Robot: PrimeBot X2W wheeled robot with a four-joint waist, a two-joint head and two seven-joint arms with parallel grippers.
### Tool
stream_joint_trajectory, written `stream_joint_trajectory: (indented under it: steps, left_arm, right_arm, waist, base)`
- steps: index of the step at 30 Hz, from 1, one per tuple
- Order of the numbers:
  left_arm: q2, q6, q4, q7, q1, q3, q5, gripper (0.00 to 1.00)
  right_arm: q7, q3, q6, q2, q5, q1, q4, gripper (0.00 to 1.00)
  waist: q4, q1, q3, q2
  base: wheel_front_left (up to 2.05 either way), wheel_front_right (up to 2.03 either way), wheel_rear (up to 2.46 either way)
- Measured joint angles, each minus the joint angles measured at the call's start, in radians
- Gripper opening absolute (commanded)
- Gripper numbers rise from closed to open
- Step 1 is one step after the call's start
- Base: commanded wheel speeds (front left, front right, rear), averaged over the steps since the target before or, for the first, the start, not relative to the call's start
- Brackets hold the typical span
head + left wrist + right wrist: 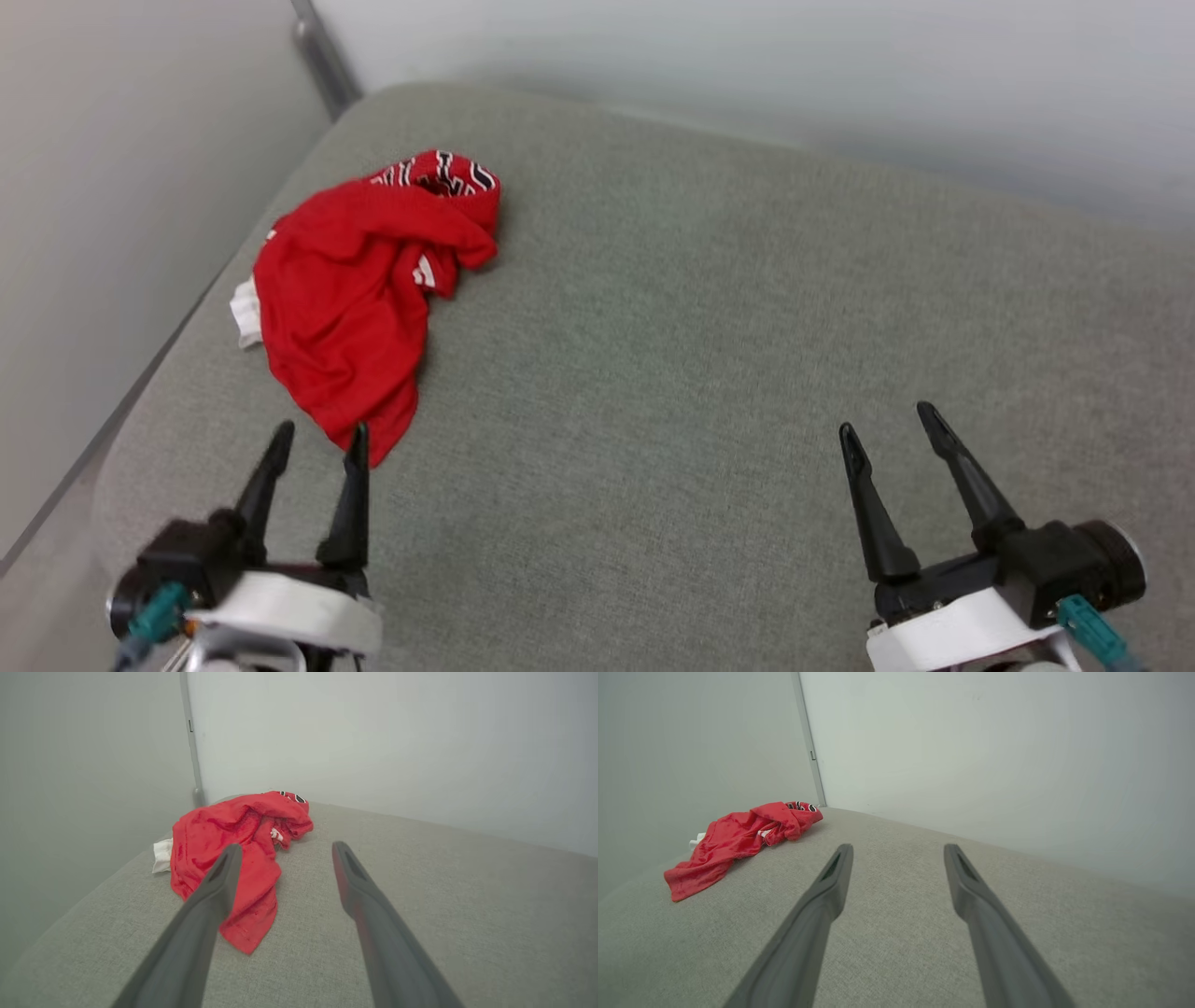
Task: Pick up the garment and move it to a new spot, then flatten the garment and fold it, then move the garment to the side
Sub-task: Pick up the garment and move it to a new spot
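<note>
My left end effector (322, 429) and right end effector (887, 420) both spread, empty; jersey (345, 308) looks light, limp, so I'd pinch the near hem by my left tips

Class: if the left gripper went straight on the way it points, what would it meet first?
Probably the garment: the left gripper is open, right at its near hem. Height above the grey cushion is unclear, so it may pass over.
</note>
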State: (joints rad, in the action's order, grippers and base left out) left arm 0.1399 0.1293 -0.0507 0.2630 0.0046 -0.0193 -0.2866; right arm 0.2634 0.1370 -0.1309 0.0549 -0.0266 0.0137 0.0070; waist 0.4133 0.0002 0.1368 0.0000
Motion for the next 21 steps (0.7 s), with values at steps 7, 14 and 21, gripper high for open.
stream_joint_trajectory:
  steps: [7,14,21]
  left_arm:
    - [0.234,0.0,-0.163,-0.038,-0.214,-0.101,-0.169,1.0]
    - [0.445,0.001,-0.273,-0.328,-0.422,-0.252,-0.421,1.0]
    - [0.563,0.001,-0.32,-0.555,-0.575,-0.356,-0.696,1.0]
  right_arm:
    - [0.0,-0.035,0.0,0.04,0.018,-0.044,-0.034,1.0]
    - [0.0,-0.047,0.0,0.074,0.028,-0.087,-0.062,1.0]
    - [0.0,-0.058,0.0,0.093,0.034,-0.116,-0.085,1.0]
  waist:
    - [-0.022,0.0001,0.134,0.0]
    - [-0.054,0.0002,0.259,0.0]
    - [-0.09,0.0001,0.364,0.0]
  base:
    - [0.0,0.0,0.0]
    - [0.0,0.0,0.0]
    - [0.0,0.0,0.0]
